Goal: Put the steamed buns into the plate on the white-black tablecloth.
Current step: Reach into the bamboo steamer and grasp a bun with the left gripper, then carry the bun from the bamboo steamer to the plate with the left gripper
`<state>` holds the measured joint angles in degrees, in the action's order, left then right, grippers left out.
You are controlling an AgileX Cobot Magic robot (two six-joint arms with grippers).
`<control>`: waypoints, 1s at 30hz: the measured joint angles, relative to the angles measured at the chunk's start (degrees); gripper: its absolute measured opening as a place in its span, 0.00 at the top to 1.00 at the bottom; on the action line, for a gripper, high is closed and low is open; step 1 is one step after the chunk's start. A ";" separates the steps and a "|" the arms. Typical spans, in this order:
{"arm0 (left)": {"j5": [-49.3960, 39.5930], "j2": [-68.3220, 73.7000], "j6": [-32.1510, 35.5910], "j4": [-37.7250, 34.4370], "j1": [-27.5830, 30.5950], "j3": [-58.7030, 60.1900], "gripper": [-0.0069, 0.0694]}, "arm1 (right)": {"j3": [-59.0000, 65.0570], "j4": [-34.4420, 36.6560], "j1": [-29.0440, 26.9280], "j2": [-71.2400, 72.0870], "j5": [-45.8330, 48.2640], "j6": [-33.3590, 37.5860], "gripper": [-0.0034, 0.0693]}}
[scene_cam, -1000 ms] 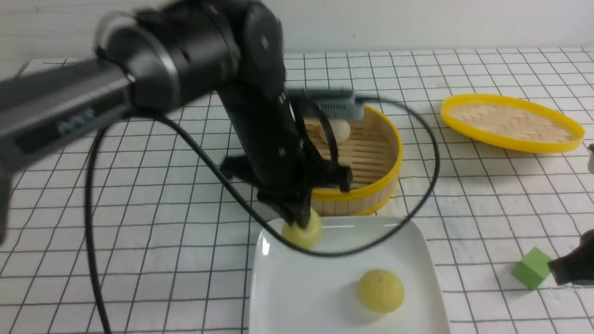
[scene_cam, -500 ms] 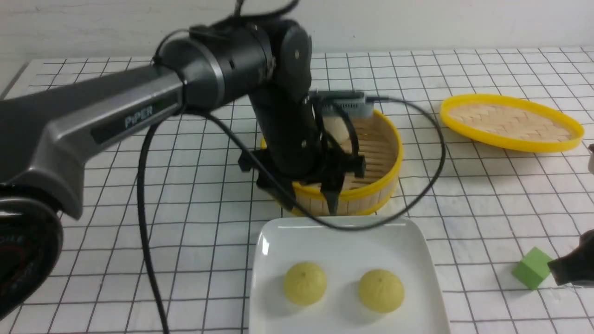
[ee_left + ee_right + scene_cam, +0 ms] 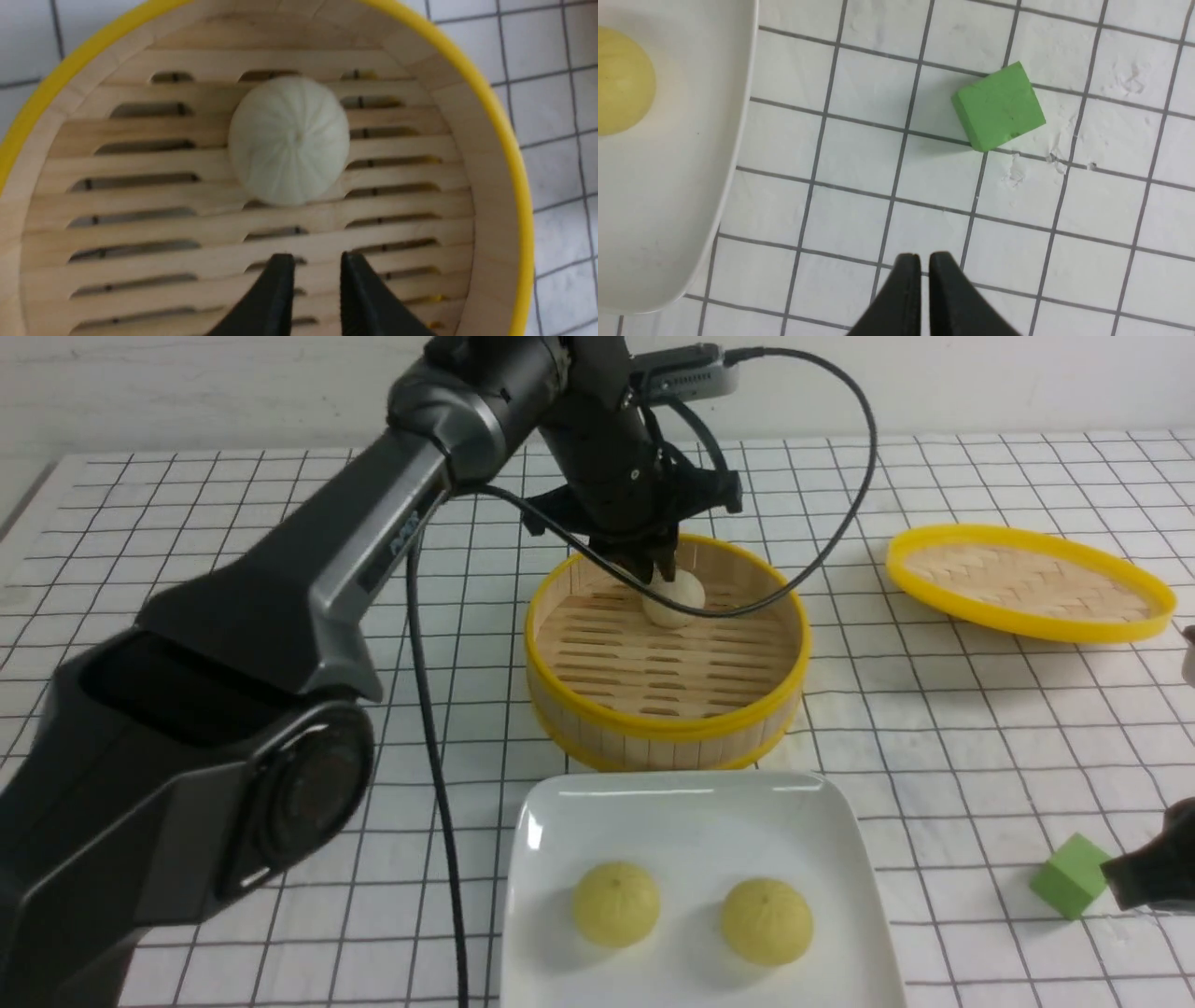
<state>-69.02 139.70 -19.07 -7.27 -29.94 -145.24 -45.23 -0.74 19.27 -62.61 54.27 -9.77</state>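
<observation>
The left pincer (image 3: 317, 261), tips slightly apart and empty, hangs over the bamboo steamer (image 3: 509, 140) just beside the beige-white bun (image 3: 288, 140) on its slats. The right pincer (image 3: 924, 261), tips together, hovers over the white-black tablecloth (image 3: 859, 168) near the green cube (image 3: 998, 107). In the plate (image 3: 691, 803) sit two yellow-green buns (image 3: 615, 904) (image 3: 766, 920), side by side.

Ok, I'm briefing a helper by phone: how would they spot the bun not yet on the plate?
Behind the white plate stands a yellow-rimmed bamboo steamer. One bun sits on its slats. It is beige-white; the two buns on the plate are yellow-green.
</observation>
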 joint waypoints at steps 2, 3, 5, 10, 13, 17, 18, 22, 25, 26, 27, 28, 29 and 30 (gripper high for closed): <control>2.05 1.36 0.00 -0.35 -0.06 -1.06 0.53 | 0.00 0.00 0.00 0.00 -0.17 0.00 0.88; 4.67 2.91 0.00 -0.36 -0.06 -1.59 0.43 | 0.00 0.00 0.00 0.00 -0.41 0.00 0.87; 6.85 4.62 0.00 -0.07 -0.06 -1.65 0.35 | 0.00 0.00 0.00 0.00 -0.86 0.00 0.87; 7.46 8.23 -0.16 0.54 -0.06 -1.65 0.35 | 0.00 0.00 0.00 0.00 -1.33 0.00 0.86; 5.17 8.80 -1.36 1.20 -0.06 -2.17 0.56 | 0.00 0.00 0.00 0.00 -1.33 0.00 0.86; -0.26 6.99 -2.58 3.17 0.18 -4.79 0.85 | 0.00 0.13 0.00 0.00 -0.83 0.00 0.85; -1.45 6.37 -2.57 3.39 0.18 -5.72 0.86 | 0.00 0.25 0.00 0.00 -0.37 0.00 0.85; -1.92 -1.16 -1.66 4.07 0.11 -9.29 0.87 | 0.00 1.06 0.00 0.00 1.13 0.00 0.84; -1.92 -10.58 1.38 0.80 0.07 -7.35 0.87 | 0.00 1.24 0.00 0.00 1.68 0.00 0.84; -1.92 -11.29 1.59 0.80 0.02 -6.93 0.87 | 0.00 1.29 0.00 0.00 1.67 0.00 0.84; -1.92 -16.30 2.74 -2.66 -0.15 -2.78 0.87 | 0.00 1.29 0.00 0.00 1.85 0.00 0.84; -1.92 -19.22 3.27 -3.93 -0.30 0.57 0.87 | 0.00 1.29 0.00 0.00 1.98 0.00 0.84; -1.92 -22.83 3.95 -5.51 -0.84 5.63 0.87 | 0.00 1.29 0.00 0.00 2.10 0.00 0.84; -1.92 -26.27 4.68 -6.32 -1.73 11.46 0.87 | 0.00 1.29 0.00 0.00 2.17 0.00 0.84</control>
<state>-70.94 113.43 -14.39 -13.58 -31.67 -133.78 -45.23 0.55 19.27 -62.61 56.44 -9.77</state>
